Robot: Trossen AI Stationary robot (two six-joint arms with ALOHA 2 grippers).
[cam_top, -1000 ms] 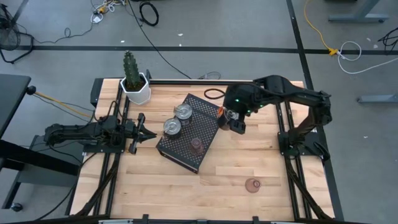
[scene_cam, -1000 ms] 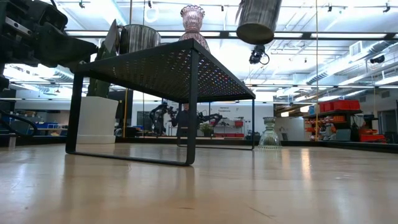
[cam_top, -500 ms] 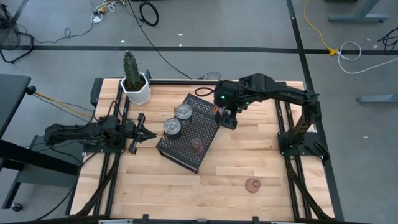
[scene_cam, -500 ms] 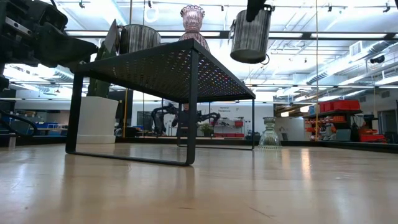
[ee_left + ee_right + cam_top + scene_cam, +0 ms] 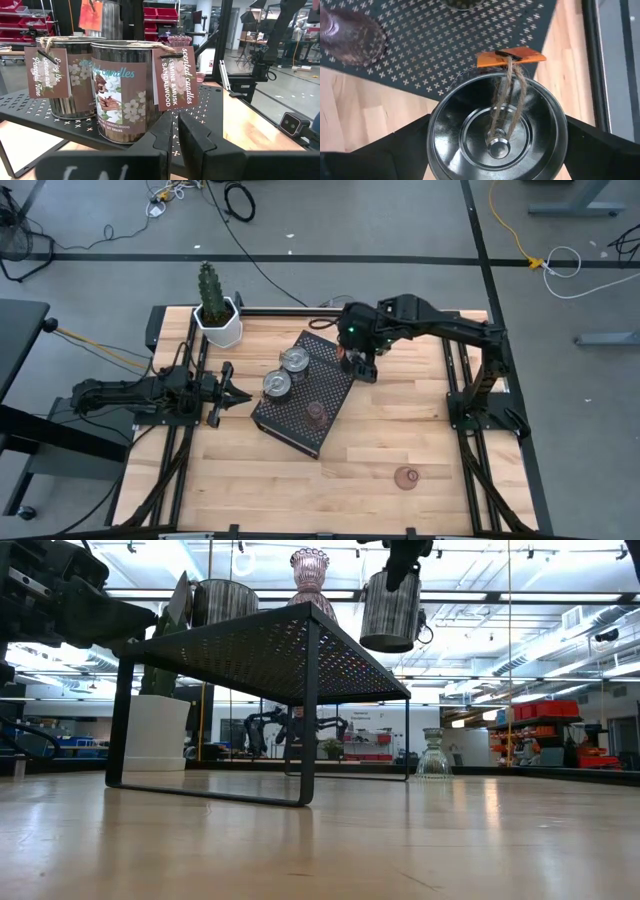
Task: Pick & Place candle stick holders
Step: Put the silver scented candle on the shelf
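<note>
Right gripper (image 5: 358, 366) is clamping a silver tin holder (image 5: 497, 131), fingers pressing on both sides of its rim; I'm seeing the arm reaching in from the table's right side, elbow bent, wrist pointing down. In the low view that tin (image 5: 390, 610) is hanging in the air just beside the black perforated tray (image 5: 262, 645), its base sitting a little above the tray's top. Two more silver tins (image 5: 295, 360) (image 5: 276, 385) and a pinkish glass holder (image 5: 316, 412) are standing on the tray (image 5: 330, 395), leaving bare mesh along the right edge. Another pinkish holder (image 5: 406, 477) is sitting alone on the wooden table (image 5: 240, 470), well apart. Left gripper (image 5: 228, 393) is waiting at the table's left, level with the tray, fingers (image 5: 197, 137) closed together, holding nothing. White cactus pot (image 5: 220, 323) is sitting at the back left.
</note>
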